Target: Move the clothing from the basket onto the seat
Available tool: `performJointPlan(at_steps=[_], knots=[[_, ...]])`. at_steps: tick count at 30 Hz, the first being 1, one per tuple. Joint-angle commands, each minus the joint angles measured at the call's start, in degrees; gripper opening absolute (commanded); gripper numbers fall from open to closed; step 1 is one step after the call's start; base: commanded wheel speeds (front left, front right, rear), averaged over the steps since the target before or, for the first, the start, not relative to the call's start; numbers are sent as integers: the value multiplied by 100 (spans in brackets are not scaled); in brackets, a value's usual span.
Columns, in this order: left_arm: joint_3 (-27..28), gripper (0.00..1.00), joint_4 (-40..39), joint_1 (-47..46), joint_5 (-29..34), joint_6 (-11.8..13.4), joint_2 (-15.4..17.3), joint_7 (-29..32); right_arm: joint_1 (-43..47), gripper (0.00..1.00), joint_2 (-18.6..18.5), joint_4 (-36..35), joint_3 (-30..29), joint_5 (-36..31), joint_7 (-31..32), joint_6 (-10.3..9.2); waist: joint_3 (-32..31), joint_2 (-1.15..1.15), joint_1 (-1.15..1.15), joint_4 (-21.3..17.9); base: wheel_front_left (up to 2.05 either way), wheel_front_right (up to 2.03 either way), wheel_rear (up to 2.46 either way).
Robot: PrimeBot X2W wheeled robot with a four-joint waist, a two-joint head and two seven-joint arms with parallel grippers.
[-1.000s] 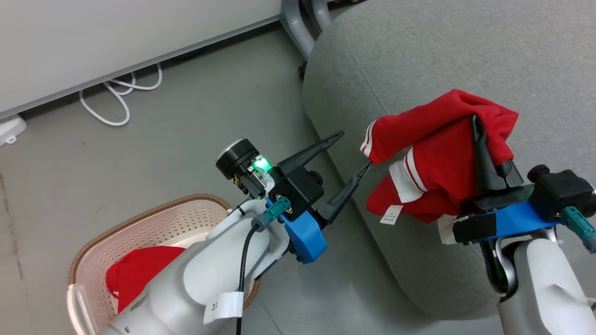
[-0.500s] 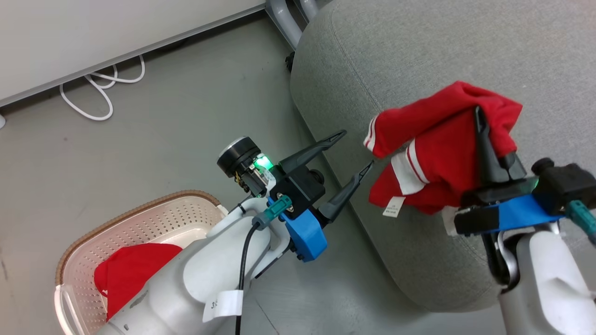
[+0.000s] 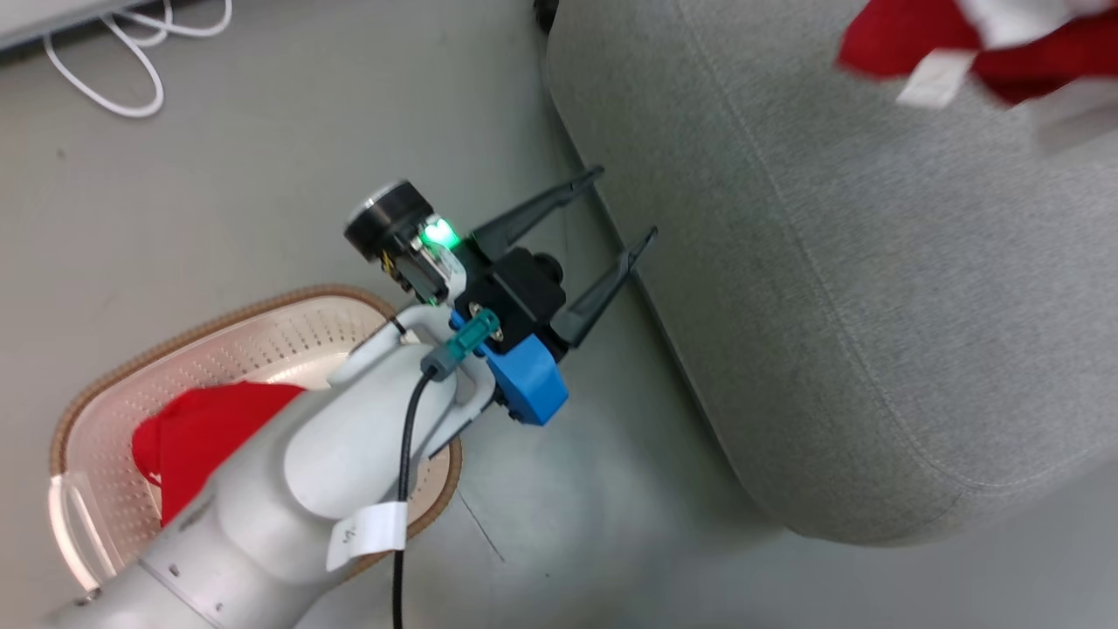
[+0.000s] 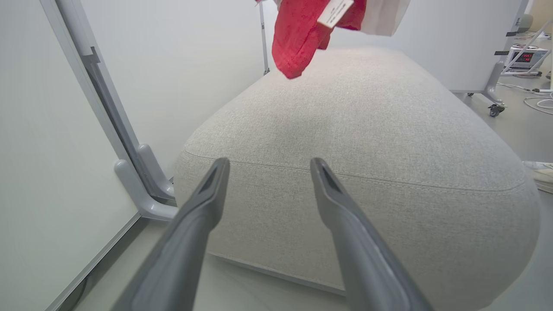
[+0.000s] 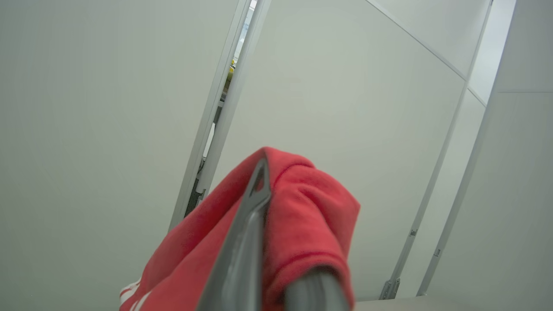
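Two red garments, now well apart: the striped garment (image 4: 298,39), clamped between the closed fingers of the right gripper (image 5: 276,207), has travelled further in over the seat (image 3: 830,262) and hangs clear of its broad top. The plain garment (image 3: 201,428) lies in the basket (image 3: 253,349). The left gripper (image 3: 624,203) hovers wide apart and empty, just beside the seat's left edge, above the floor (image 3: 262,175).
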Motion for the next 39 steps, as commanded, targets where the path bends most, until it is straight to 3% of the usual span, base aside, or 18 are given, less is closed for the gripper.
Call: performJointPlan(at_steps=[1,10,14,26,34,35,36,37,39], knots=[[39,100,-64,-208,60,-1,97,-9,-327,0,-141,-70,-251,52,-21,1,459,0,-1,81,0,0,0],[121,100,-464,-734,232,19,453,197,-1109,0,-859,432,-1153,225,-20,1,1476,0,-1,141,0,0,0],[65,100,-663,-864,318,17,603,297,-1179,0,-986,912,-1316,162,-21,1,1793,0,-1,154,0,0,0],[-50,100,-970,-871,295,40,692,384,-368,0,-273,2025,-1219,61,-21,1,1932,0,-1,149,0,0,0],[-105,100,-982,-849,269,86,712,367,-104,0,-39,2340,-1150,181,-21,1,1880,0,-1,154,0,0,0],[-115,100,-968,-824,270,86,708,353,-88,8,-36,2341,-1190,200,-21,0,1845,0,-1,153,0,0,0],[-126,100,-958,-805,266,95,695,336,-60,47,-48,2337,-1202,183,-21,1,1803,0,-1,156,0,0,0],[-130,100,-948,-785,251,104,679,313,-10,100,-50,2336,-1193,172,-21,1,1748,0,-1,162,0,0,0],[-127,100,-903,-733,215,115,635,257,119,100,-63,2287,-1201,159,-21,1,1608,0,-1,172,0,0,0]])
